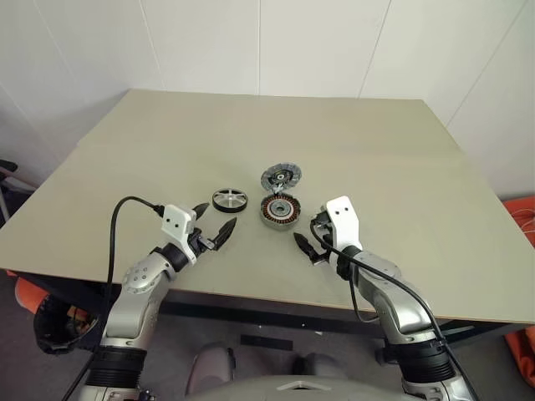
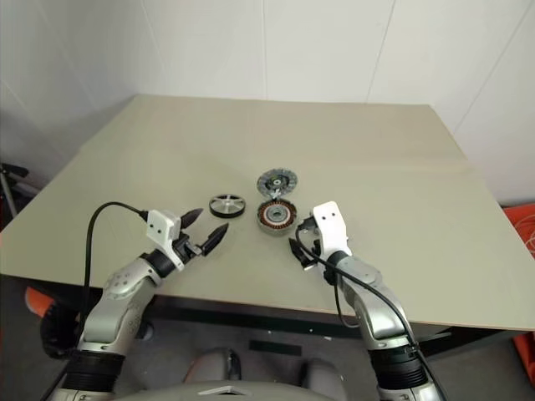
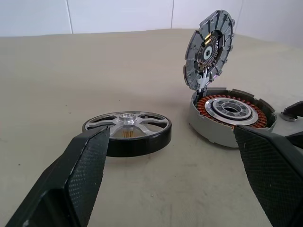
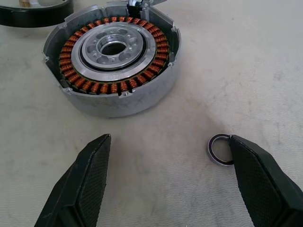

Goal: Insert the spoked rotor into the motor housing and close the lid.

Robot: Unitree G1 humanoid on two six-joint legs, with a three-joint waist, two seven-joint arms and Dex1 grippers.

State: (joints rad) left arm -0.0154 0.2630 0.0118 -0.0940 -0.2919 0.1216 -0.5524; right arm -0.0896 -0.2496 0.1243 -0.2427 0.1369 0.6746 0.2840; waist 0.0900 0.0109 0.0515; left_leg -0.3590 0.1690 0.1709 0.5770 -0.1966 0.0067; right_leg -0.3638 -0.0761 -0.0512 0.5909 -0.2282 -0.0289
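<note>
The spoked rotor (image 1: pixel 230 200), a black ring with silvery spokes, lies flat on the table to the left of the motor housing (image 1: pixel 280 210). The housing is a silvery cup with copper windings (image 4: pixel 113 61) and a silvery hub in the middle. Its ribbed grey lid (image 3: pixel 209 49) stands upright, swung open at the far rim. My left gripper (image 1: pixel 214 219) is open, just short of the rotor and pointing at it, with nothing between its fingers. My right gripper (image 1: pixel 309 234) is also open and holds nothing, hovering just in front and to the right of the housing and angled down toward it.
A small metal washer ring (image 4: pixel 218 150) lies on the table beside my right gripper's finger (image 4: pixel 265 189). The beige table (image 1: pixel 376 150) stretches far behind the parts, with its front edge close below both arms. Orange items (image 1: pixel 522 217) sit on the floor at the right.
</note>
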